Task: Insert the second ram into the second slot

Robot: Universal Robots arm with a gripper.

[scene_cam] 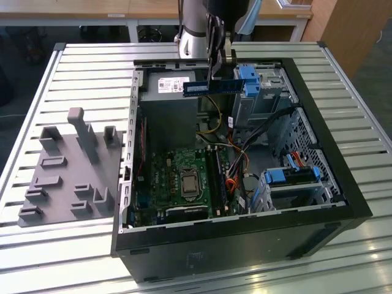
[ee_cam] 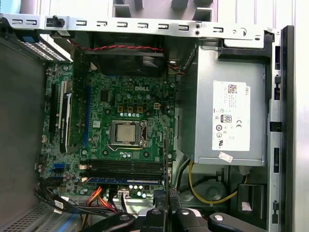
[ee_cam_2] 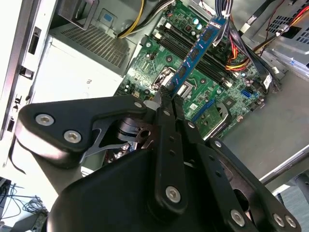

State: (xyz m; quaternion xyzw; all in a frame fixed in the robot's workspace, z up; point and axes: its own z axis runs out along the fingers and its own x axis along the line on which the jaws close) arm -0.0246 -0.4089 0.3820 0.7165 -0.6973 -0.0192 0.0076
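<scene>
My gripper (scene_cam: 213, 76) hangs over the far part of the open computer case (scene_cam: 343, 202), shut on the second ram (scene_cam: 212, 87), a thin blue stick held level above the case. In the second wrist view the gripper (ee_cam_2: 166, 95) clamps the middle of the ram (ee_cam_2: 197, 50), which reaches out over the motherboard. The first wrist view has the ram (ee_cam: 165, 162) edge-on above the gripper (ee_cam: 166, 210). The black memory slots (ee_cam: 125, 167) lie in a row beside the processor socket (ee_cam: 126, 133). A blue strip (ee_cam: 123, 180) sits in the slot row nearest the cables. The held ram is well above the slots (scene_cam: 215, 174).
A grey power supply (scene_cam: 168, 92) sits just beside the held stick. Cable bundles (scene_cam: 239, 174) run next to the slots. Blue drive-bay tabs (scene_cam: 248, 78) and drive cages (scene_cam: 288, 177) fill the exterior view's right. A grey part holder (scene_cam: 67, 174) lies on the slatted table.
</scene>
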